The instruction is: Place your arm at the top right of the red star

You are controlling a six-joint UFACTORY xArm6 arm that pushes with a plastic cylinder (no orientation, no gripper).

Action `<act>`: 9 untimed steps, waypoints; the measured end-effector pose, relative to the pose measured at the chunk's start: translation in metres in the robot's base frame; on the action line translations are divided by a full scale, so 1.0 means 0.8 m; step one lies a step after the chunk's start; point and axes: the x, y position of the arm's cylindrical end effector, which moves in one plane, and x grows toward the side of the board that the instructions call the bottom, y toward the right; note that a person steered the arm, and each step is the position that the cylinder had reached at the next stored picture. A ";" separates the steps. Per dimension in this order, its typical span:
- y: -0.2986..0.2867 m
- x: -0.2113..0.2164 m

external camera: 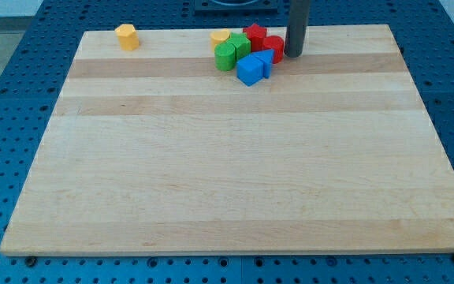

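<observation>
**My tip sits just right of the block pile**

My rod comes straight down from the view's top, standing upright. My tip rests on the wooden board near its top edge. There is no pincer on this arm, only the rod, so it holds nothing. My tip is just beside a red block, on that block's right side. I cannot tell if they touch.

The red star is a little to the left of my tip and a bit higher in the view. It sits at the top of the pile, close to the board's top edge.

The pile is packed tight. A yellow block is at the pile's top left, just left of the red star. Two green blocks sit below it: a round green block on the left and another green block just beside it. Two blue blocks are at the pile's bottom: a blue cube and a smaller blue block touching it on the right.

Well apart from the pile, an orange-yellow block sits alone near the board's top left.
</observation>
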 end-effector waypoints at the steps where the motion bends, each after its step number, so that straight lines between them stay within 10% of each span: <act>1: -0.019 0.000; 9: 0.038 -0.089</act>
